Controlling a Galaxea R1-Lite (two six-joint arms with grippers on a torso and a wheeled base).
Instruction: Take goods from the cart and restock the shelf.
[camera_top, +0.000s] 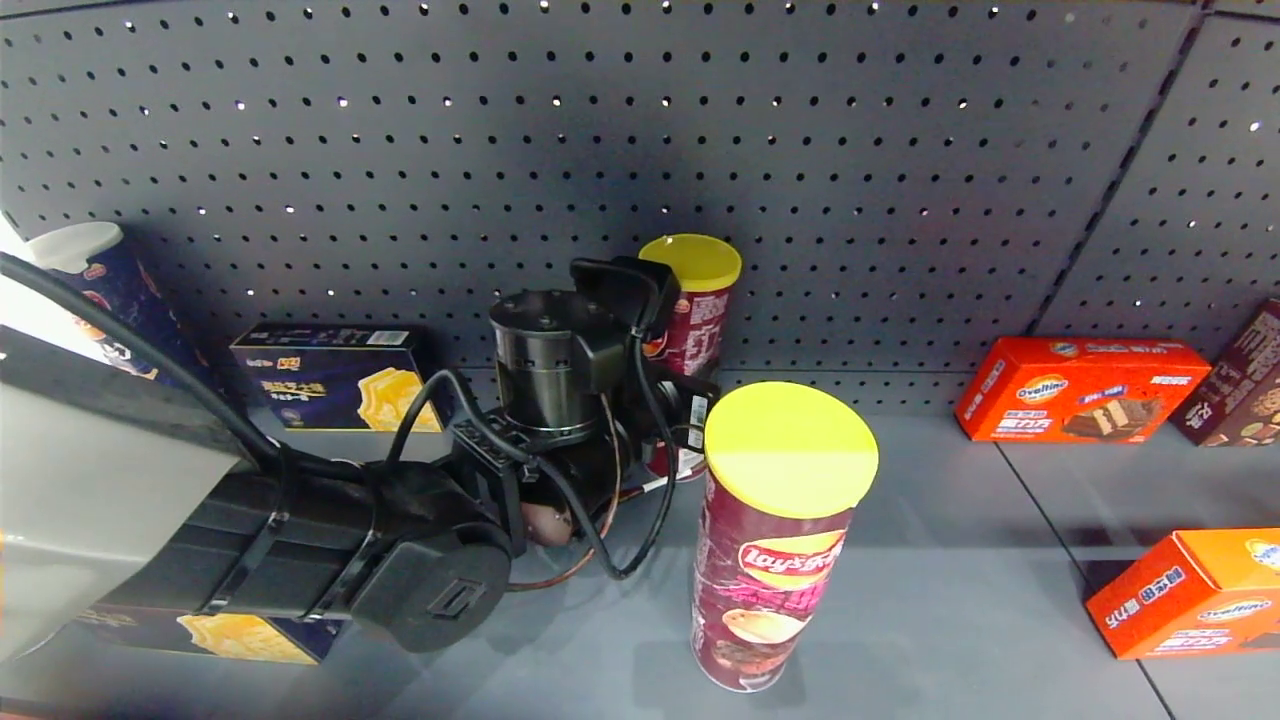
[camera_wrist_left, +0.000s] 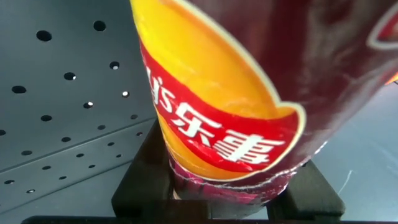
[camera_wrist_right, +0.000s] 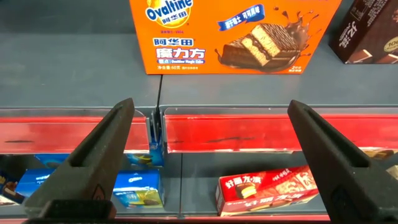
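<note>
A grey store shelf (camera_top: 950, 600) with a perforated back panel (camera_top: 800, 150). The left gripper (camera_top: 672, 420) reaches in from the near left, and its black fingers (camera_wrist_left: 142, 186) are opening around the lower body of a maroon chip can with a yellow lid (camera_top: 693, 300). This can stands upright at the far side of the shelf, just in front of the back panel. The gripper hides its base, so whether it rests on the shelf cannot be told. A second, matching chip can (camera_top: 775, 560) stands upright nearer and slightly right, close beside the arm's wrist. A dark blue snack box (camera_top: 340, 378) lies to the left.

The right gripper (camera_wrist_right: 211, 104) hangs wide open and holds nothing, facing an orange wafer box (camera_wrist_right: 233, 34).

The step looks like setting the can down. It would go best by seating the can flat, spreading the fingers evenly, then backing straight out, away from the nearer can.
</note>
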